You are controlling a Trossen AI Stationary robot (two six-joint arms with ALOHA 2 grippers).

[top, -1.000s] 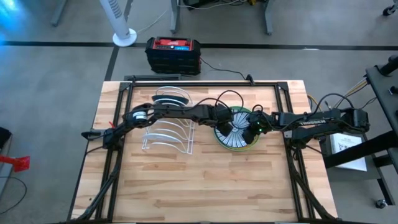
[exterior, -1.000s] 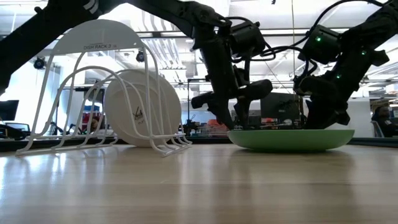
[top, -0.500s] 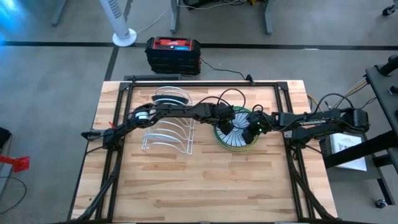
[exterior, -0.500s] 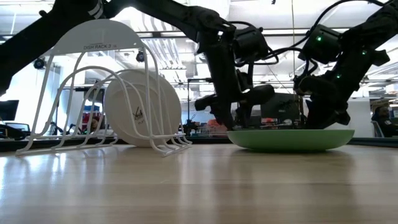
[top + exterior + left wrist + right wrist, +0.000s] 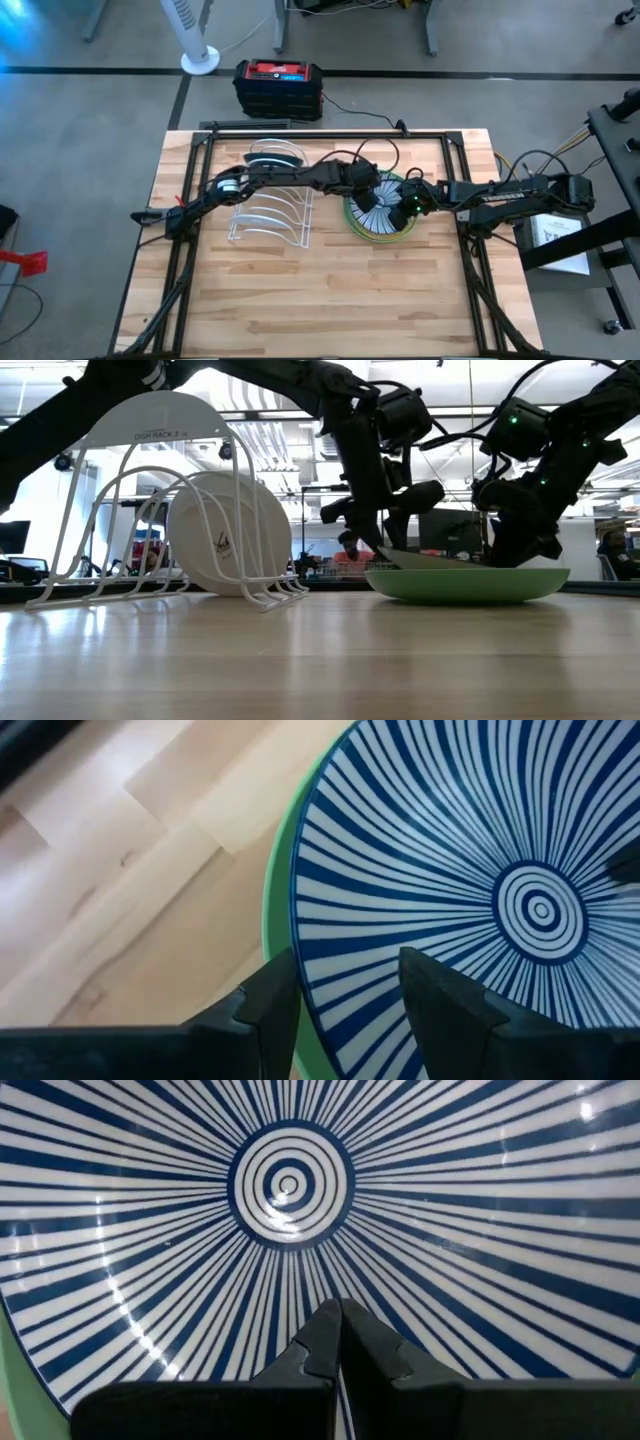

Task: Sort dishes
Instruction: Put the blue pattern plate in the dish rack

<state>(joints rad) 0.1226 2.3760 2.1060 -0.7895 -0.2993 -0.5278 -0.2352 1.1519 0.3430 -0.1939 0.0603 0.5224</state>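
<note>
Here the left arm is reaching across the white wire rack (image 5: 272,205), its left gripper (image 5: 345,1005) pointing down with fingers clamped on the rim of the white plate with blue radial lines (image 5: 470,890), tipping that edge up off the light green plate (image 5: 467,582) just beneath it. Opposite, the right gripper (image 5: 338,1342) is pressing its closed fingertips down on the striped plate's far side. Another plate (image 5: 228,534) is standing upright in the rack.
</note>
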